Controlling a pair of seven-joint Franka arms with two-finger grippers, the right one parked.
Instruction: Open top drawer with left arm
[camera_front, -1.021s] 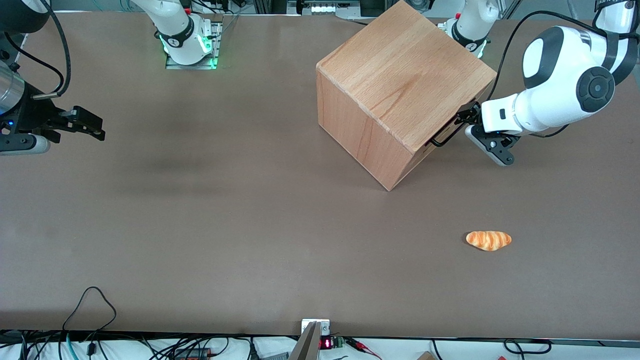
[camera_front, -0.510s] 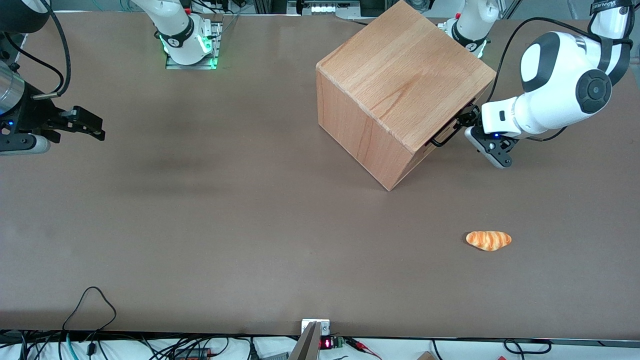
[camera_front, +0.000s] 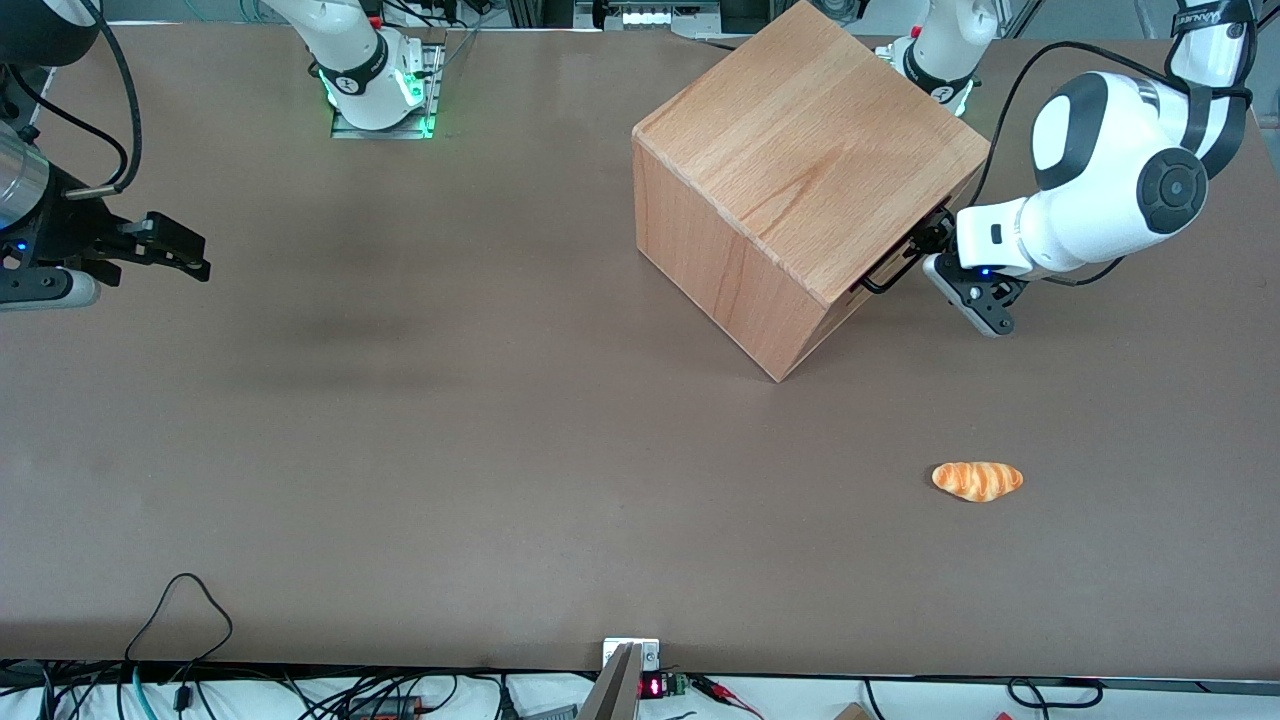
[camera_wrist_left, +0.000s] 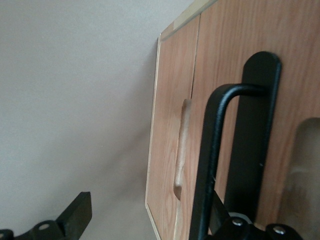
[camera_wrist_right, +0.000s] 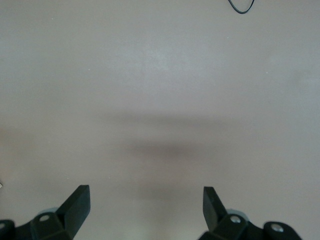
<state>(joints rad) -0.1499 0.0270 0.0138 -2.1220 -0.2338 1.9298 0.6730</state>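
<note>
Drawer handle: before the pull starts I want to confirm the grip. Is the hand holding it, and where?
Nothing is held yet. The hand is open, with the black bar handle between its fingers, close to one.

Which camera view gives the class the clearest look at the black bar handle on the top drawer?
The left wrist view: the black bar handle fills it close up against the top drawer front, with the tool open, one finger on each side of the bar. The front view shows the handle only as a thin black line. The right wrist view shows bare table only.
</note>
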